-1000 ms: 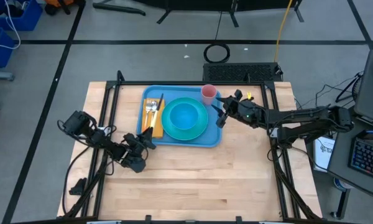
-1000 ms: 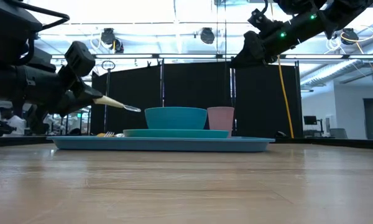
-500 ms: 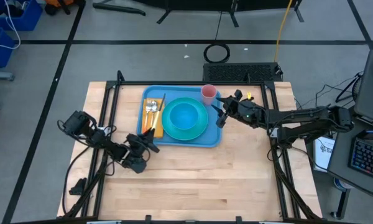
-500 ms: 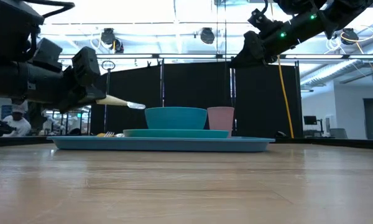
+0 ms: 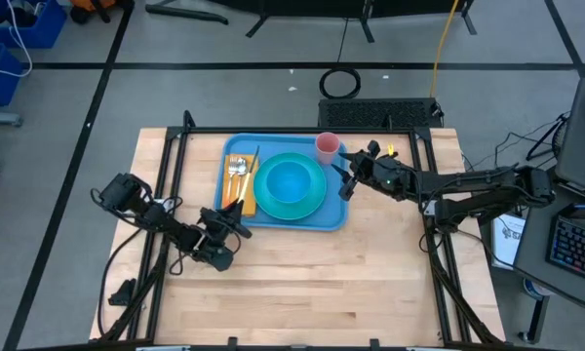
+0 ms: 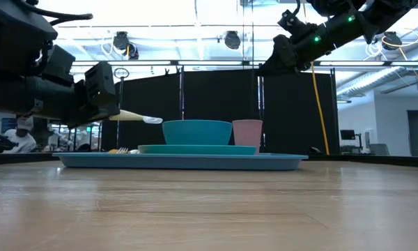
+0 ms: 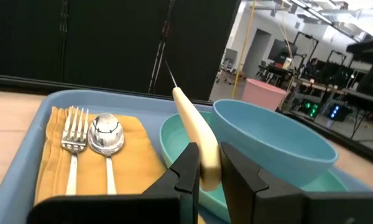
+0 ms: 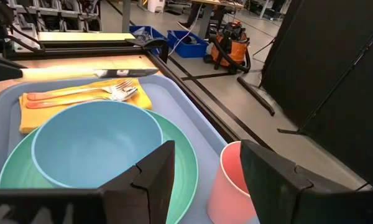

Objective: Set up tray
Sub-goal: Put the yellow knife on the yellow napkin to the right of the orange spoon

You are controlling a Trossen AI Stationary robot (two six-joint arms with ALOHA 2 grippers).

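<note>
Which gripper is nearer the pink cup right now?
Right. The right gripper hovers just beside the pink cup; the left gripper, holding a knife, is across the tray.

You see the tray (image 5: 335,222), a large light-blue rectangular plastic piece with rounded corners and a raised rim, lying flat on the far half of the wooden table (image 5: 302,283), roughly centred side to side. From the low camera its long edge (image 6: 181,161) rests level on the tabletop. It holds an orange-yellow napkin (image 7: 140,158) at its left end with a fork (image 7: 73,140) and spoon (image 7: 105,137) on it, a teal plate (image 5: 312,200) with a blue bowl (image 5: 290,181) in the middle, and a pink cup (image 5: 328,148) at its far right corner.
</note>
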